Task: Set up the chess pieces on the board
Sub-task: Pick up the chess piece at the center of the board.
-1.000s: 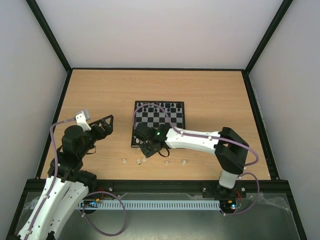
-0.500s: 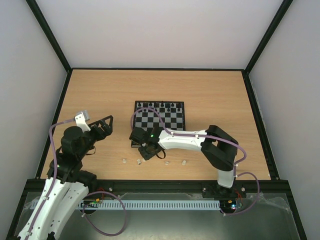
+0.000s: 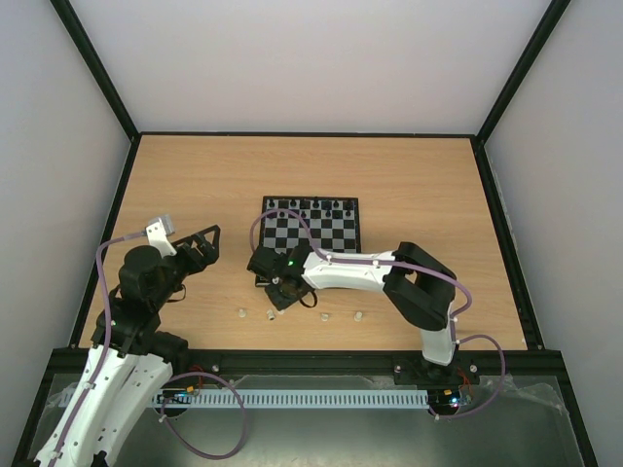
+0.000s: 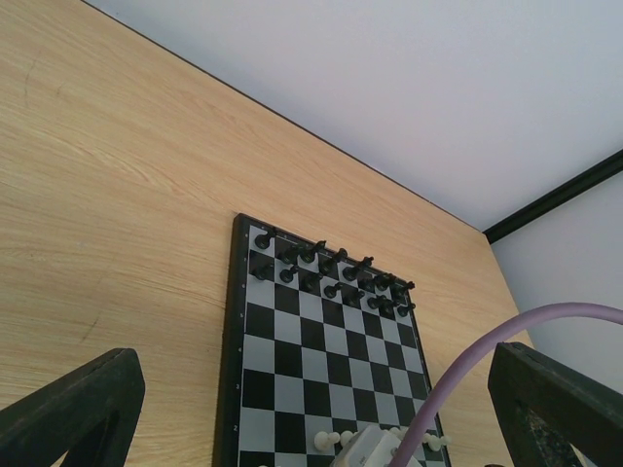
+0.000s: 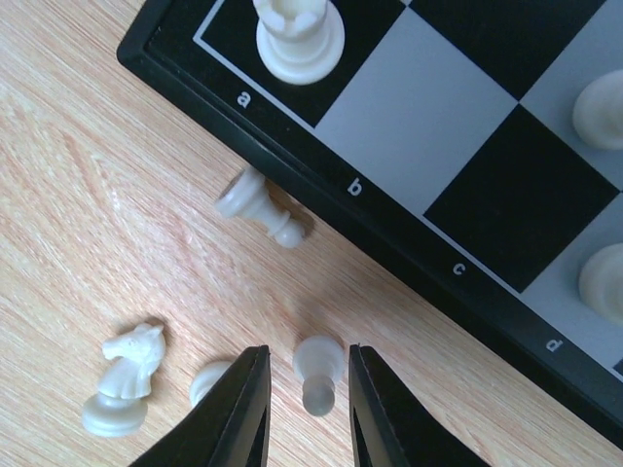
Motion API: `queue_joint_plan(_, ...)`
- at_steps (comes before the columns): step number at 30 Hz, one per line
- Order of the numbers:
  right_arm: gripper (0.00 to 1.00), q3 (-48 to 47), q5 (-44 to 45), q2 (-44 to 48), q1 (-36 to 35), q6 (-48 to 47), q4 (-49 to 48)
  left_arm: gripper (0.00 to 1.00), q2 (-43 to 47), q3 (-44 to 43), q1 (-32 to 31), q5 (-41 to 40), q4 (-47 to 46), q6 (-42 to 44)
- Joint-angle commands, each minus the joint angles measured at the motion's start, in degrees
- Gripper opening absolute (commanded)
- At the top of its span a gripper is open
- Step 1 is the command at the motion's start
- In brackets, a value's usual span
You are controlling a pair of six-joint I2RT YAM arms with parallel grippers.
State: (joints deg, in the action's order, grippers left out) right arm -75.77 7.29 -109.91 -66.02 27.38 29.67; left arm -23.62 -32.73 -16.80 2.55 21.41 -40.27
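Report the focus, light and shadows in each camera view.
Top external: even light, no glare, the loose white pieces tiny. Left wrist: the board sharp, the purple cable softer up close. Right wrist: crisp, soft short shadows beside the pawn and knight.

Robot lab, white-walled cell (image 3: 311, 58), blk frame (image 3: 307, 134)

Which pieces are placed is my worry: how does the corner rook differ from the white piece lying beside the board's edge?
The rook stands upright on the board; the fallen piece lies sideways on the table. The rook's top is notched; the fallen piece's head is round. Both are cream-white.
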Motion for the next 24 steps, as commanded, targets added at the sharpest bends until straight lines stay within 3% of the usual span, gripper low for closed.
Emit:
queue_joint_plan(1,0.23,-1.94,0.26,-2.18,-0.26,-0.39,2.35,0.99,0.35,-1.72,0.27,-0.34,0.20,0.59)
queue_joint_plan(9,0.21,-2.17,1.43,-2.91,-0.32,0.00,3.46,1.00,0.16,-1.68,0.32,-0.44,0.20,0.72)
queue_joint_plan(13,0.16,-1.70,1.84,-2.31,-0.29,0.26,3.68,0.99,-0.11,-1.23,0.28,-0.27,-0.23,0.67)
queue_joint_plan(18,0.09,-1.16,2.95,0.05,-0.16,0.53,4.02,0.99,-1.41,-0.30,0.29,1.34,-1.43,0.77)
queue_joint_plan(24,0.08,0.12,4.64,5.30,1.51,0.49,5.35,0.99,-2.14,1.56,0.28,5.05,-4.11,0.52)
